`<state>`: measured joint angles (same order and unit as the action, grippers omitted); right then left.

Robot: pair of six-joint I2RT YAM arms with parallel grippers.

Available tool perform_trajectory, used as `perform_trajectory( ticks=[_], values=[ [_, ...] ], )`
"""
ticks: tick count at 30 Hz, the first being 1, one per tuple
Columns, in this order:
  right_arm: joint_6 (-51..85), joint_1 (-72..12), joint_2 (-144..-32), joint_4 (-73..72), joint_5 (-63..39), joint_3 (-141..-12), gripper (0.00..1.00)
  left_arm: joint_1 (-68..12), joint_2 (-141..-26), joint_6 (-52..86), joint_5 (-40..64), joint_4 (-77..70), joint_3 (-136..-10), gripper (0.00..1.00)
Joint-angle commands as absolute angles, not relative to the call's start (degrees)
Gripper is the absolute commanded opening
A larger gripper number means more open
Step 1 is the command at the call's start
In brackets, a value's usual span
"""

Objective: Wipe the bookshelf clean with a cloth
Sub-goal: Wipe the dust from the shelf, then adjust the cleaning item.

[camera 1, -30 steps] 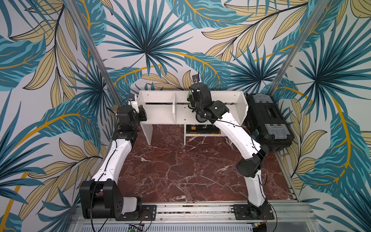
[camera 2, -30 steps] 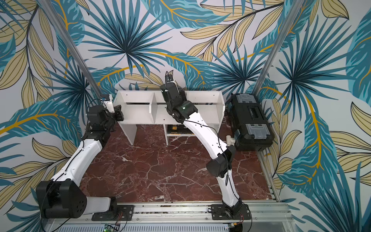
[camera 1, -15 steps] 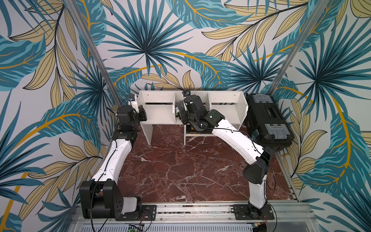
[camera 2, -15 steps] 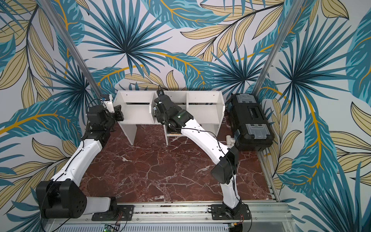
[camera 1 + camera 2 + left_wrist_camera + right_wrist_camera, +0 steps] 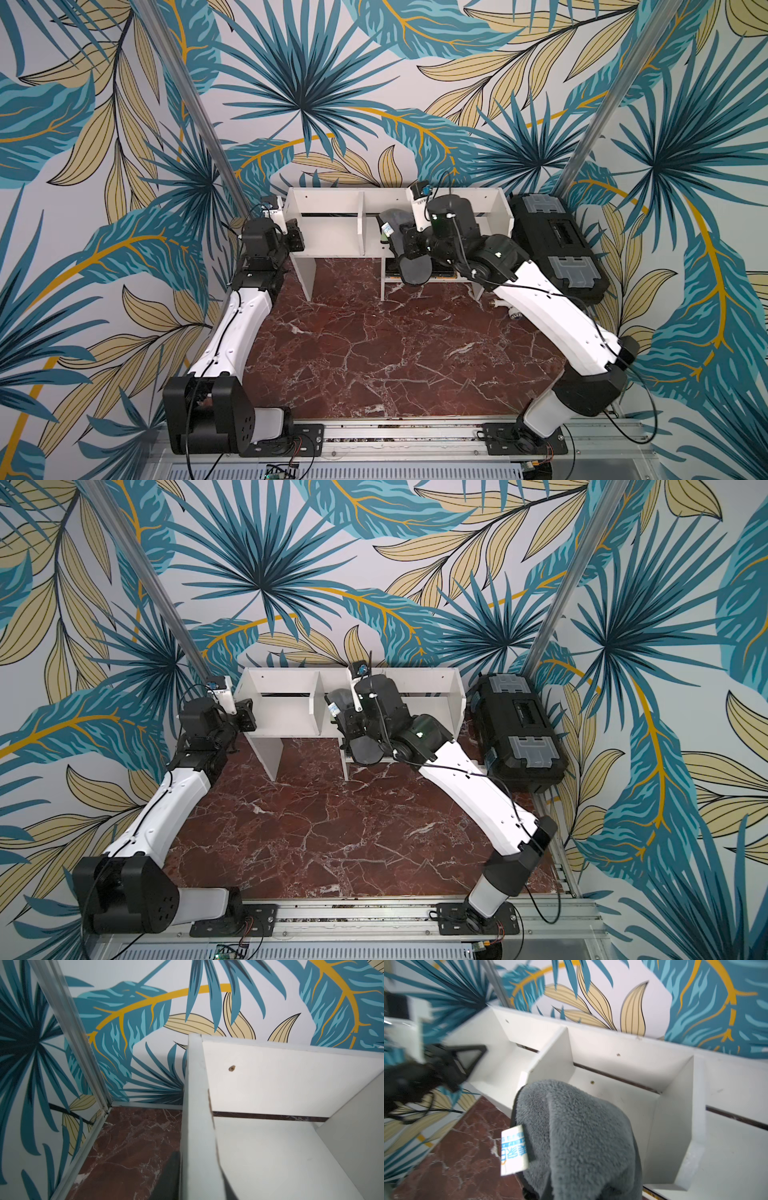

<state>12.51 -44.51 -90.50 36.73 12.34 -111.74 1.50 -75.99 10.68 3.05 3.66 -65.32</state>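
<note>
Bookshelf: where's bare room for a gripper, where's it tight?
Free: left compartment of the bookshelf, between end wall and first divider, left gripper at that wall; marble tabletop before the shelf. Crowded: middle compartment, right gripper with the cloth; right arm overhangs the right compartment.

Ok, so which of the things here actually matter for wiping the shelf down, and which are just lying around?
Part of the job:
- white bookshelf
- grey cloth, held up at the middle compartment

Just lying about:
- black toolbox, beside the shelf
- small white object on the floor, too small to identify
</note>
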Motion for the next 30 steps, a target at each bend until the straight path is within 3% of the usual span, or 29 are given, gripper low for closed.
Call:
perform_trajectory(
  ticks=[1, 4, 8, 10, 13, 18, 21, 26, 30],
  values=[
    [11.74, -44.91, -86.79, 30.94, 4.66, -111.31, 0.0, 1.75, -71.86, 16.6, 2.76, 12.22, -71.17, 0.61],
    [12.66, -44.91, -84.85, 27.65, 0.39, -111.47, 0.0, 1.74, -69.19, 16.32, 0.72, 15.53, -76.18, 0.81],
    [14.77, -44.91, -82.08, 20.95, -8.49, -110.03, 0.0, 1.72, -66.73, 14.99, 2.54, 22.34, -84.61, 0.89],
    [15.37, -44.86, -81.16, 18.52, -12.31, -109.77, 0.0, 1.74, -65.26, 14.45, 9.39, 22.31, -86.95, 0.9],
    [15.49, -44.89, -80.47, 17.27, -14.54, -109.61, 0.0, 1.66, -63.71, 17.29, 27.55, 18.41, -88.84, 0.9],
    [17.58, -44.9, -78.78, 9.88, -19.21, -106.05, 0.0, -1.57, -63.25, 36.73, 51.5, -8.61, -83.35, 0.91],
    [18.8, -44.91, -77.98, 5.75, -20.71, -103.76, 0.0, -6.3, -63.11, 44.38, 54.97, -23.09, -78.6, 0.93],
    [21.28, -44.91, -78.57, 1.32, -22.89, -102.39, 0.0, -13.14, -63.14, 40.88, 55.85, -21.8, -78.15, 1.0],
    [22.28, -44.89, -79.35, -0.76, -22.69, -101.69, 0.0, -15.82, -63.56, 40.77, 57.19, -22.82, -78.24, 1.0]
  ],
)
